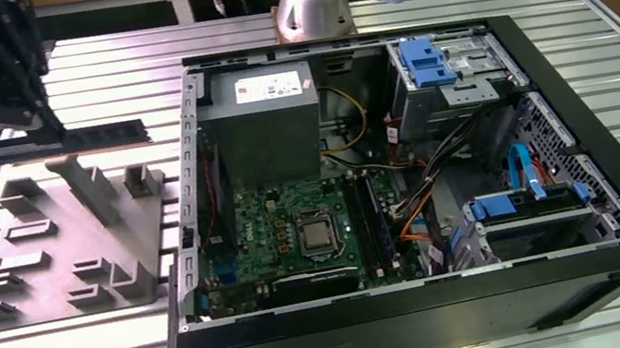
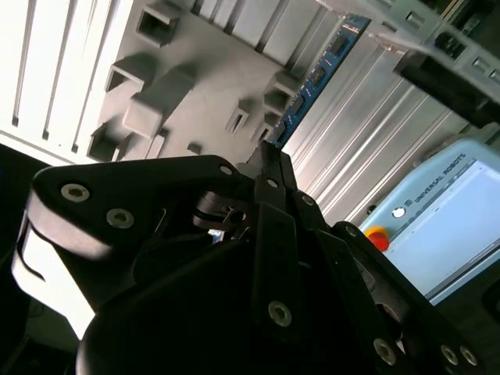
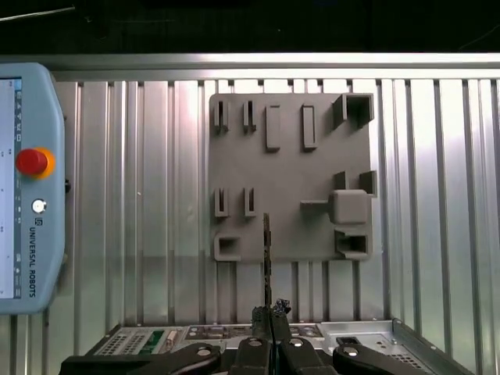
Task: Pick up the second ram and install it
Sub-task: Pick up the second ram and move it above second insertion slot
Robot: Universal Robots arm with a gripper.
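In the exterior view my black gripper [image 1: 45, 134] is at the far left, shut on the middle of the second ram [image 1: 105, 136], a long dark stick held level above the far edge of the grey tray [image 1: 59, 242]. The second wrist view has the fingers [image 2: 269, 183] pinched on the stick [image 2: 316, 74], which runs out over the tray [image 2: 195, 70]. In the first wrist view the ram [image 3: 267, 250] appears edge-on as a thin dark line from the gripper [image 3: 269, 316] to the tray [image 3: 289, 156].
The open computer case [image 1: 542, 62] lies on the slatted table, its green motherboard [image 1: 293, 223] on the floor of the case. The arm's base [image 1: 314, 0] stands behind the case. A teach pendant [image 3: 23, 187] lies on the table beside the tray.
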